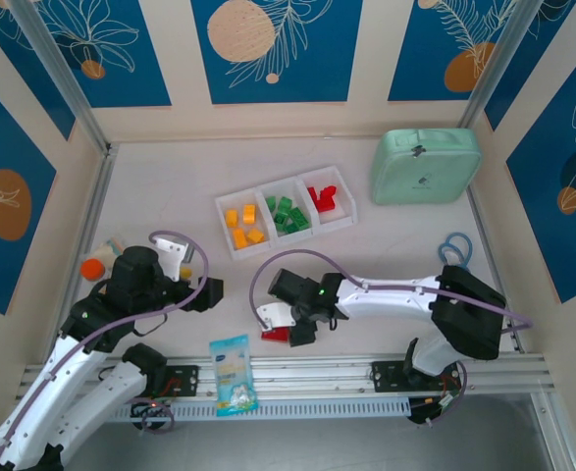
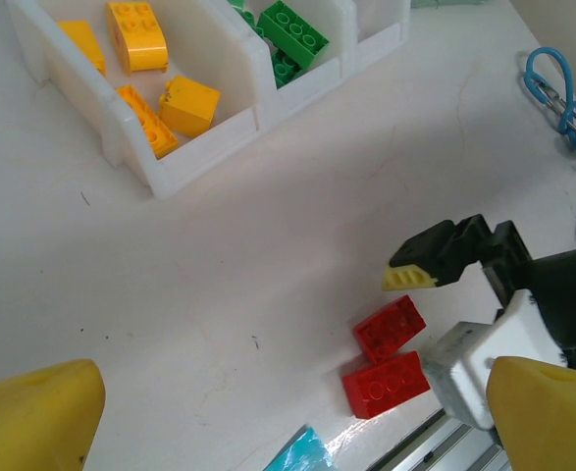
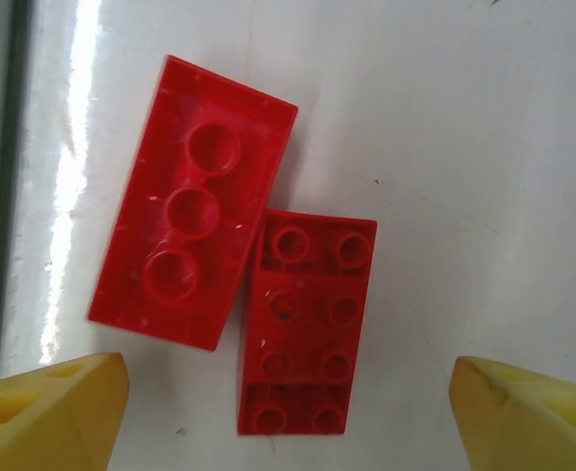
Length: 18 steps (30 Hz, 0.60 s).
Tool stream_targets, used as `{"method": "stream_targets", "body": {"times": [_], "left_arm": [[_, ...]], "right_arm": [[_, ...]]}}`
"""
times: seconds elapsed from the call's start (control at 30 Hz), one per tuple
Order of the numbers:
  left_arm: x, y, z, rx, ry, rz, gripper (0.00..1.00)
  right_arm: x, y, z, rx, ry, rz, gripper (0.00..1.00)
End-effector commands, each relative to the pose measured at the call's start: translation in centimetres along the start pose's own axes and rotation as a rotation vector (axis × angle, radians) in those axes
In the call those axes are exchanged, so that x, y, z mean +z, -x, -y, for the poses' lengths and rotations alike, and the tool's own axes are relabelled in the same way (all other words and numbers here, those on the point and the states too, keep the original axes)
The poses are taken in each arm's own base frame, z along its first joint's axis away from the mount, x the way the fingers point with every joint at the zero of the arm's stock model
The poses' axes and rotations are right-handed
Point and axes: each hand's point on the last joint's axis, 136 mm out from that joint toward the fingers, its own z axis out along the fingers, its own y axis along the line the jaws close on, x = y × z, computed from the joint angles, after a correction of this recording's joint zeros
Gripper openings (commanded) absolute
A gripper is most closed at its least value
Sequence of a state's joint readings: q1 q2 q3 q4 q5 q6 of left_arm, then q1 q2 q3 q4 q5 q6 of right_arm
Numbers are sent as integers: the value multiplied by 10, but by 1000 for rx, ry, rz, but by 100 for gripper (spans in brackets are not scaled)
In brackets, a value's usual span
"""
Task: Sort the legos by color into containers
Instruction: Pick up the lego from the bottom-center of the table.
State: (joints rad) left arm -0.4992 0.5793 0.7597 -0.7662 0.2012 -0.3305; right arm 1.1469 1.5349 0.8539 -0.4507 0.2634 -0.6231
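Observation:
Two red legos lie side by side near the table's front edge. One (image 3: pixel 191 260) is upside down, the other (image 3: pixel 307 324) is studs up. My right gripper (image 3: pixel 288 402) hangs open straight above them, and its yellow fingers stand on either side of the studs-up brick without touching it. In the top view that gripper (image 1: pixel 292 329) is over the red bricks (image 1: pixel 275 335). The white three-compartment tray (image 1: pixel 292 239) holds orange legos (image 1: pixel 242 224), green legos (image 1: pixel 288 214) and red legos (image 1: pixel 322 196). My left gripper (image 1: pixel 207 289) is open and holds nothing, left of the bricks.
A mint-green case (image 1: pixel 425 167) stands at the back right. A blue-and-white snack packet (image 1: pixel 233 373) lies over the front rail. A blue loop (image 1: pixel 454 247) rests by the right arm, and a small orange object (image 1: pixel 93 267) lies at the left wall.

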Motion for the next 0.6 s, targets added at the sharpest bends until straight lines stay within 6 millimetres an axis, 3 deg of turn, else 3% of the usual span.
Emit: {"method": "stream_targets", "body": {"times": [0.0,0.43,0.57], "left_arm": [[-1,2,-2,22,5,18,99],[-1,2,-2,22,8,17,99],[-1,1,-3,22,10,15,99]], "right_arm": [[11,0,5,-13,-17,-11,83],[27,-10,15,77,-2,-25,67],[29,-12,16,90,8,-50,54]]}}
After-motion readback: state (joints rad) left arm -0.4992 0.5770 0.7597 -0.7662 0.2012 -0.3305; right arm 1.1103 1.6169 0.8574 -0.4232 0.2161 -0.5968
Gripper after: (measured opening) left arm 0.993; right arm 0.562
